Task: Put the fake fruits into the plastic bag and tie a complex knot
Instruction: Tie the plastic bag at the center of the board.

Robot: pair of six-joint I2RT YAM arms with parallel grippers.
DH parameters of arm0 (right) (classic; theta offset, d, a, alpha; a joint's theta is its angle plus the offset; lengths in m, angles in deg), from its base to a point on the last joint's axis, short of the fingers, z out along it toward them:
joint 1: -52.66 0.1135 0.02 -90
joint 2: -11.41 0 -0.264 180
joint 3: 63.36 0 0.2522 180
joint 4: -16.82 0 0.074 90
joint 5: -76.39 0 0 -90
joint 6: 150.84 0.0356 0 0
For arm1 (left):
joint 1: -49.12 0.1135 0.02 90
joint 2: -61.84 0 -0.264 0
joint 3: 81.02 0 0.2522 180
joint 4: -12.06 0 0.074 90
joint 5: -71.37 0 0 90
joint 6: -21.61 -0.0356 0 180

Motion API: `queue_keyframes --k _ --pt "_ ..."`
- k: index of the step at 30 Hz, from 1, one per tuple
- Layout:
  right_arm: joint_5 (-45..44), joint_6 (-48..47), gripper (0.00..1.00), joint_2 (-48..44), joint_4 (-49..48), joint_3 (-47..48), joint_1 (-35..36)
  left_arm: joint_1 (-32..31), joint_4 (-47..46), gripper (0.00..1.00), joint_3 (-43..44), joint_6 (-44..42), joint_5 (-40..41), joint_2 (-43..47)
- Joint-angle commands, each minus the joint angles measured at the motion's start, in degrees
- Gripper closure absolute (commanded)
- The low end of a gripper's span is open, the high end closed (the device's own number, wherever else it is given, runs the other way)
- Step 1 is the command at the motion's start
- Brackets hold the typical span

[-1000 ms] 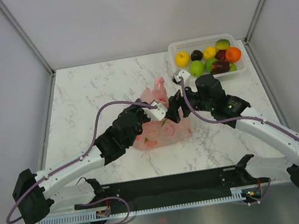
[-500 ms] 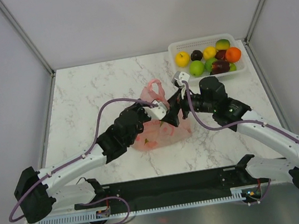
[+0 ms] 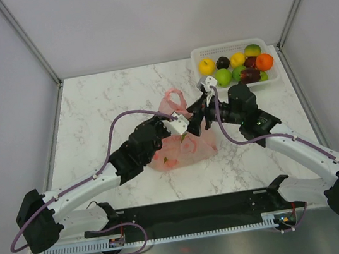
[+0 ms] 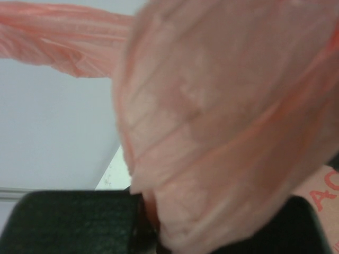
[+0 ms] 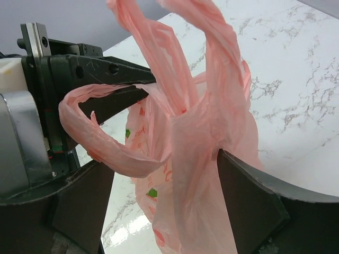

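The pink plastic bag (image 3: pixel 182 145) sits on the marble table with its handles (image 3: pixel 177 98) raised. Blurred shapes show through its wall; I cannot tell which fruits they are. My left gripper (image 3: pixel 181 125) is shut on one handle loop (image 5: pixel 106 145); pink plastic (image 4: pixel 222 106) fills the left wrist view above its black fingers (image 4: pixel 69 222). My right gripper (image 3: pixel 203 110) is open, and its fingers (image 5: pixel 249 203) stand on either side of the bag's neck (image 5: pixel 196 137) without pinching it. More fake fruits (image 3: pixel 237 66) lie in the basket. No knot is in view.
The white lattice basket (image 3: pixel 200 53) stands at the back right corner of the table. Purple cables run along both arms. Grey walls and metal rails close in the table's sides and back.
My right gripper has moved up and toward the back right, and its jaws have spread. The left gripper keeps its hold on the handle.
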Motion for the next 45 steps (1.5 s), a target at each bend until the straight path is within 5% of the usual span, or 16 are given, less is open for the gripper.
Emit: queue_keyframes --k 1,8,9,11,15,27,30,34,36,42,45 --pt "2.29 1.42 0.16 0.27 -5.61 0.12 -0.33 0.09 -0.68 0.98 -0.19 1.32 -1.84 -0.21" --pt "0.72 1.51 0.73 0.53 -4.74 0.12 -0.51 0.09 -0.07 0.98 0.42 1.32 -1.49 0.32" --pt "0.19 1.33 0.88 0.53 -4.30 -0.05 -0.42 0.09 0.02 0.98 0.60 1.67 -1.49 0.49" --pt "-0.60 1.51 1.00 0.62 -4.03 -0.14 -0.60 0.00 0.37 0.91 1.13 2.11 -1.40 1.19" --pt "-2.71 1.42 1.00 0.18 -3.59 -0.75 -0.77 0.00 1.08 0.74 1.48 4.04 -3.42 3.48" --pt "-6.14 2.30 1.00 -1.58 -3.68 -1.72 -1.21 0.00 1.52 0.59 2.09 6.51 -6.85 5.15" --pt "-7.54 2.56 1.00 -2.11 -3.59 -2.25 -1.48 0.09 1.52 0.65 2.53 6.95 -5.10 4.80" --pt "-9.65 2.91 1.00 -4.56 -3.68 -3.39 -1.83 0.88 1.34 0.96 4.46 8.53 1.48 2.09" --pt "-10.88 2.83 0.99 -5.44 -3.51 -4.09 -1.92 1.32 1.52 0.98 5.95 10.45 5.44 1.20" --pt "-10.45 2.12 0.46 -6.33 -2.89 -4.01 -1.92 2.99 2.22 0.98 7.54 14.76 9.85 1.89" --pt "-9.66 2.12 0.33 -4.66 -2.71 -2.96 -1.66 3.34 2.22 0.98 7.28 15.65 8.62 3.13"
